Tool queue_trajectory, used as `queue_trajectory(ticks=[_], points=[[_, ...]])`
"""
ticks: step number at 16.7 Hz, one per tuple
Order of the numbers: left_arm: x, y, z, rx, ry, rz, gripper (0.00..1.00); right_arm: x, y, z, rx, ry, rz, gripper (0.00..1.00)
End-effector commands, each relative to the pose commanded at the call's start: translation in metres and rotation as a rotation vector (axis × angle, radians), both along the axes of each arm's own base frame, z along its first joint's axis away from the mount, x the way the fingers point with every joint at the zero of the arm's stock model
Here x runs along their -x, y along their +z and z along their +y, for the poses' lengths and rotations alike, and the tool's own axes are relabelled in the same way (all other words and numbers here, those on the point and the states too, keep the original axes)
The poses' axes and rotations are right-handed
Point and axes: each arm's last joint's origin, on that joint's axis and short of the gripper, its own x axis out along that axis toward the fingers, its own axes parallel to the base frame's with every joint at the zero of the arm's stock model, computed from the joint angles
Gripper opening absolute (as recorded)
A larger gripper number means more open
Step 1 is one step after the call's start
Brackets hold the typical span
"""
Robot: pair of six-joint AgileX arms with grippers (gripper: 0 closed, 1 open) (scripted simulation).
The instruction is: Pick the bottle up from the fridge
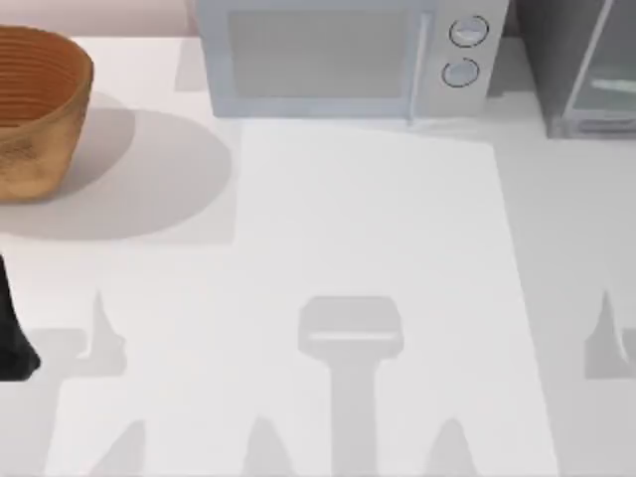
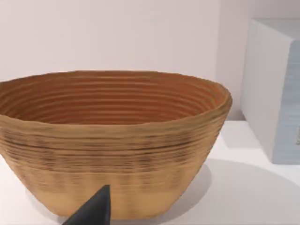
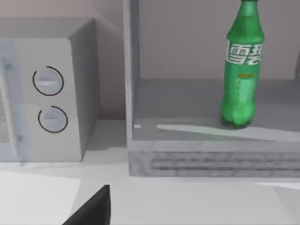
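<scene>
**Green bottle upright on the fridge shelf, right gripper well short of it**

Seen from the right wrist: a green plastic bottle (image 3: pixel 242 70), white lettering on its upper body, a small orange mark below, lobed base planted upright on the grey floor of the fridge (image 3: pixel 187 159). Stands alone toward one side of the open compartment, clear of the pale frame post. Beside the fridge, just apart from it, the pale microwave (image 3: pixel 47 89) with two round knobs stacked one above the other.

Only one dark fingertip (image 3: pixel 93 208) of the right gripper in that view, low over the white table (image 1: pixel 368 248), well apart from the bottle and outside the fridge; cannot tell whether spread or closed. Nothing pinched.

From above: fridge (image 1: pixel 586 60) at the far right corner, microwave left of it, woven basket (image 1: pixel 35 109) at the far left. Left arm (image 1: pixel 12 328) parked at the left edge, facing the basket; finger state likewise not discernible.
</scene>
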Motion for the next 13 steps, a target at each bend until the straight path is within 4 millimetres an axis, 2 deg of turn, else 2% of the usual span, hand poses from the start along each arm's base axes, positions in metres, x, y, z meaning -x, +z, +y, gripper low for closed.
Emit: queue_trajectory(ticks=[7, 10, 13], points=[[0.0, 0.0, 0.0, 0.0, 0.0, 0.0, 1.0, -0.009, 0.011, -0.005, 0.009, -0.003, -0.028, 1.0], [0.0, 0.0, 0.0, 0.0, 0.0, 0.0, 1.0, -0.023, 0.02, -0.013, 0.018, -0.008, -0.048, 1.0], [0.0, 0.0, 0.0, 0.0, 0.0, 0.0, 1.0, -0.045, 0.019, -0.026, 0.02, -0.011, -0.032, 1.0]])
